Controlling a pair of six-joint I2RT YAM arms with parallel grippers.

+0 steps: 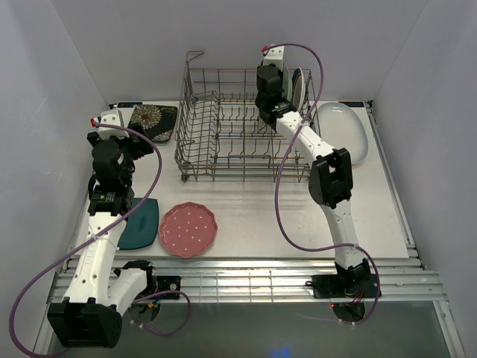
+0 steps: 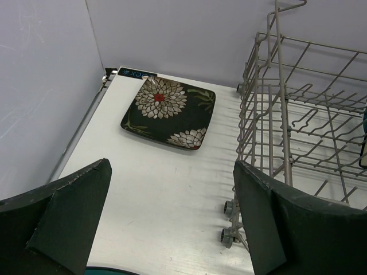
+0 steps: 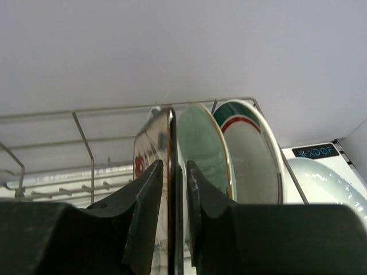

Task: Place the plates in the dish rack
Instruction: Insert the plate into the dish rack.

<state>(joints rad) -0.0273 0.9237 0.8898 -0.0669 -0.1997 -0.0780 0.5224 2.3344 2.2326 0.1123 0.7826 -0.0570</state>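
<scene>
The grey wire dish rack [image 1: 223, 127] stands at the back middle of the table and also shows in the left wrist view [image 2: 304, 126]. My right gripper [image 1: 270, 95] is over its far right end, shut on a floral square plate [image 3: 168, 172] held on edge. Beside it in the rack stand a mint plate [image 3: 200, 149] and a white green-rimmed plate [image 3: 252, 149]. My left gripper [image 1: 134, 145] is open and empty [image 2: 172, 166], left of the rack. A black floral square plate [image 2: 169, 112] lies ahead of it. A pink dotted plate [image 1: 189, 229] and a dark teal plate [image 1: 141, 224] lie near the front.
A large white oval plate [image 1: 344, 130] lies right of the rack, by the right wall. The left wall is close to my left arm. The rack has small wheels [image 2: 228, 207] at its near left corner.
</scene>
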